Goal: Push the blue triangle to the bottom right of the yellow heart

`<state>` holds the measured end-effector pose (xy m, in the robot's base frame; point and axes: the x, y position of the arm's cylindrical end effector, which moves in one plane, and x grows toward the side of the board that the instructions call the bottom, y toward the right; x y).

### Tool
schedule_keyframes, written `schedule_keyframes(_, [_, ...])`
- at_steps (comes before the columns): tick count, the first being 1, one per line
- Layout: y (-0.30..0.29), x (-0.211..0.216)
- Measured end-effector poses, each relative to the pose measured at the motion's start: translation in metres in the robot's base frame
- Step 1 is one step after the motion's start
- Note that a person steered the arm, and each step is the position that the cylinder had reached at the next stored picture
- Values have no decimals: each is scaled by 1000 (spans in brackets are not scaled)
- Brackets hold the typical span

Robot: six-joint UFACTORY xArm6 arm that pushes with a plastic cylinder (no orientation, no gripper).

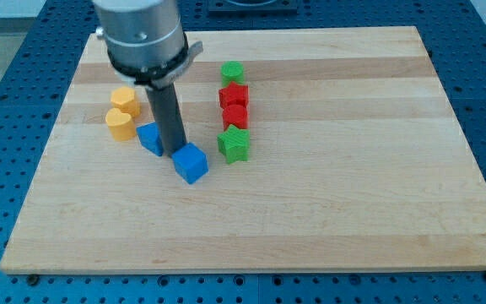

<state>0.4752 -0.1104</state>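
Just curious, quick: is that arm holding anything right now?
No gripper: my tip holds nothing, resting between the blue triangle and blue cube.

Lab: blue perforated bench (479, 51), robot arm (139, 34)

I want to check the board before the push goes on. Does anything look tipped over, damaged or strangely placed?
Nothing stands out. All blocks lie flat on the wooden board, none damaged as far as I can tell. My tip is between the blue triangle and the blue cube. The yellow heart sits left of the triangle.
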Motion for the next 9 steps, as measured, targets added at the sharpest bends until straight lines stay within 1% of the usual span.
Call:
schedule_keyframes(1, [0,15])
schedule_keyframes(3, [9,-46])
schedule_keyframes(4, [9,-50])
schedule_keyframes(5, [0,-47])
schedule_keyframes(6, [-7,-25])
schedule_keyframes(7, [-12,-14])
schedule_keyframes(9, [-16,-5])
